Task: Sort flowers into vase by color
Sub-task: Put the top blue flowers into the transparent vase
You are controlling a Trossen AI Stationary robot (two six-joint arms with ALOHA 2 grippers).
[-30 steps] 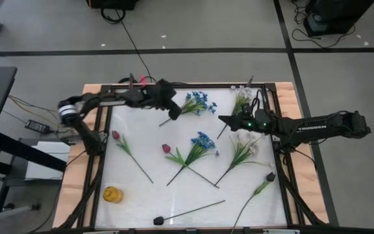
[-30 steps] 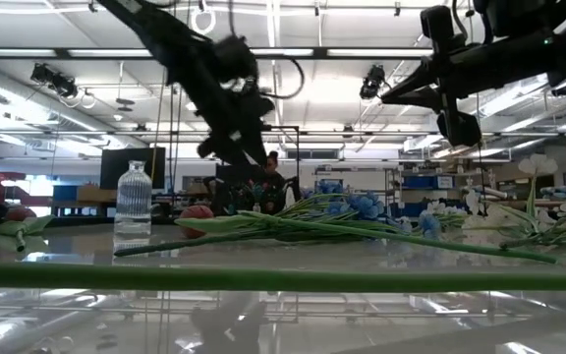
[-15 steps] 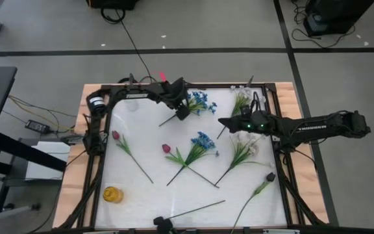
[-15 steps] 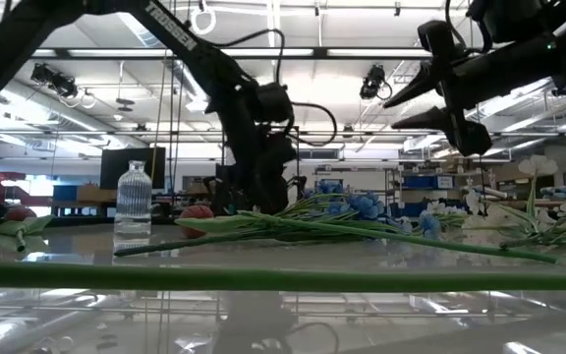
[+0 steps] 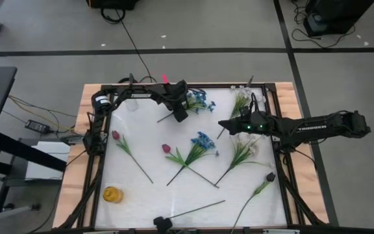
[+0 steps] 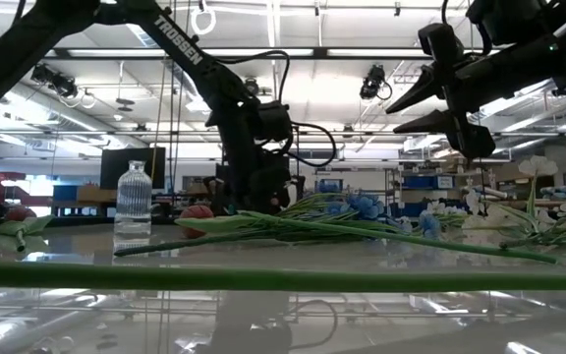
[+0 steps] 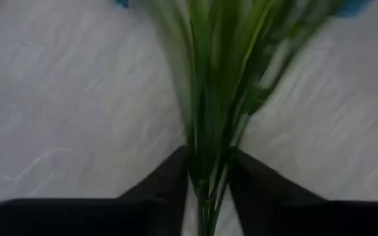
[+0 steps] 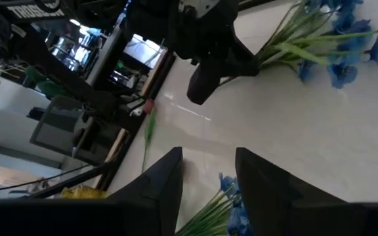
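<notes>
left gripper [image 7: 205, 187] clenched on the blue flower [image 5: 197, 102] stems; squeeze firm low down before lifting. right gripper [image 8: 205, 174] hovers released.

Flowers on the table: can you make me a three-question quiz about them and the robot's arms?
1. Where is the left gripper?
A. Over the yellow thing
B. On a dark bud
C. At the stem of the far blue flower

2. How many blue flowers lie on the table?
A. One
B. Two
C. Four

3. What is the right gripper doing?
A. Fingers open, holding nothing
B. Shut on a pink tulip
C. Shut on the vase

Answers:
1 C: the left wrist view shows its fingers pressed on either side of the green stems.
2 B: the high view shows the far blue flower and the middle blue flower.
3 A: the right wrist view shows a clear gap between its fingers, with nothing in it.
</notes>
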